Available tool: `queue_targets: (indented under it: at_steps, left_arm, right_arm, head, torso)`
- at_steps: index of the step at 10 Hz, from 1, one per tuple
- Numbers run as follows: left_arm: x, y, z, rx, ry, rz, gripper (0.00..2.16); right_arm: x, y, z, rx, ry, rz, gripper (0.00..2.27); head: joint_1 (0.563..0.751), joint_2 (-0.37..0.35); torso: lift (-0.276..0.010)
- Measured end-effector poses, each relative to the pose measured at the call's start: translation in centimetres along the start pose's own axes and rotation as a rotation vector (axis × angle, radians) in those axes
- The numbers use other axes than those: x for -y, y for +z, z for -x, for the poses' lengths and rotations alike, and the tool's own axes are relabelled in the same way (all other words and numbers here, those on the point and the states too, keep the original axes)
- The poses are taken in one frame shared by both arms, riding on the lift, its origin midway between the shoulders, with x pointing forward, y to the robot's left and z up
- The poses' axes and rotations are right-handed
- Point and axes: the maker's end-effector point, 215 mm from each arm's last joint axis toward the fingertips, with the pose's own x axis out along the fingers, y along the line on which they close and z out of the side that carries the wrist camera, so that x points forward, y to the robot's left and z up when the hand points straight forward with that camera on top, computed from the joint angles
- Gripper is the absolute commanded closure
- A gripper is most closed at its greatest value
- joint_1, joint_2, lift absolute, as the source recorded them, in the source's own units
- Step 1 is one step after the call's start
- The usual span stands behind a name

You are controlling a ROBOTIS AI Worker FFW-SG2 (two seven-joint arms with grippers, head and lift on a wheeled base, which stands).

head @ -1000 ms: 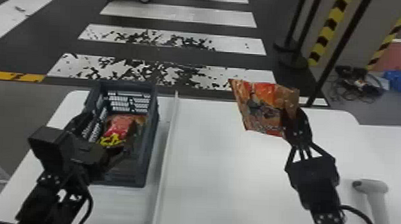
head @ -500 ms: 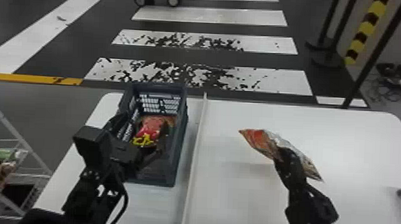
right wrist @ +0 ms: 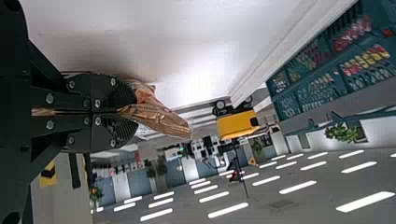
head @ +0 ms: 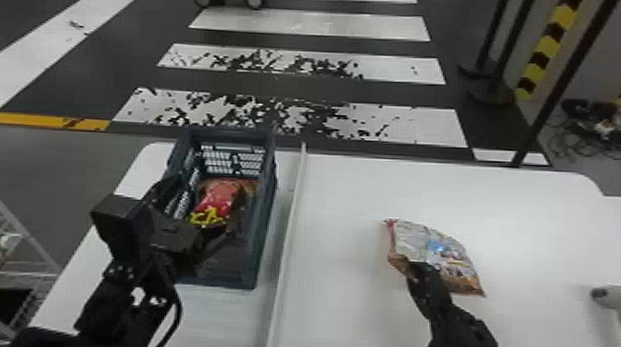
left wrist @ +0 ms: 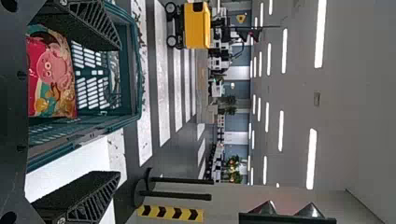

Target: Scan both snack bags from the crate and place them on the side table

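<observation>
Lower right, the right gripper [head: 418,273] pinches a snack bag [head: 444,249], probably for scanning, the left gripper [left wrist: 119,111] spread at left.

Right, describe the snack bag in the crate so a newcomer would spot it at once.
Find the white table, then the dark crate to the left of its long raised strip. The snack bag lies inside the crate, red and pink with yellow at its near end. The other bag, in the right gripper, looks silvery with blue.
</observation>
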Motion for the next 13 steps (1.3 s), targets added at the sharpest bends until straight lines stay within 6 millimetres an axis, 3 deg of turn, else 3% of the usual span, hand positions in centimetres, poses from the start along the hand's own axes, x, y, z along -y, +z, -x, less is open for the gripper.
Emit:
queue_targets:
  at_steps: [2, 4, 8, 10, 11, 12, 13]
  left_arm:
    - [0.0, -0.1, 0.0, -0.002, 0.0, 0.0, 0.04]
    - [0.1, -0.2, 0.0, -0.004, -0.002, 0.001, 0.04]
    - [0.2, -0.2, 0.0, -0.005, -0.005, -0.002, 0.04]
    - [0.3, -0.2, 0.0, -0.005, -0.007, -0.001, 0.04]
    - [0.3, -0.2, 0.0, -0.007, -0.008, 0.0, 0.04]
    - [0.3, -0.3, 0.0, -0.008, -0.008, -0.001, 0.04]
    - [0.3, -0.3, 0.0, -0.008, -0.008, -0.001, 0.04]
  right_arm:
    - [2.5, 2.1, 1.2, 0.047, 0.052, -0.215, 0.03]
    - [5.2, 1.3, 1.8, 0.011, 0.1, -0.378, 0.05]
    - [3.4, -0.6, 4.2, -0.088, 0.369, -0.661, 0.05]
    - [4.3, -0.3, 4.9, -0.055, 0.407, -0.85, 0.13]
    - [5.2, -0.5, 5.0, -0.04, 0.403, -0.953, 0.38]
    - [6.0, -0.7, 4.8, -0.023, 0.4, -1.034, 0.84]
    - [7.2, -1.0, 4.6, 0.001, 0.382, -1.089, 1.75]
  head:
    - [0.695, 0.076]
    - [0.695, 0.061]
    - [0.695, 0.032]
    - [0.695, 0.028]
    - [0.695, 0.024]
    - [0.695, 0.018]
    - [0.695, 0.011]
  torso:
    - [-0.098]
    - [-0.098]
    - [-0.098]
    - [-0.098]
    - [-0.098]
    - [-0.098]
    - [-0.098]
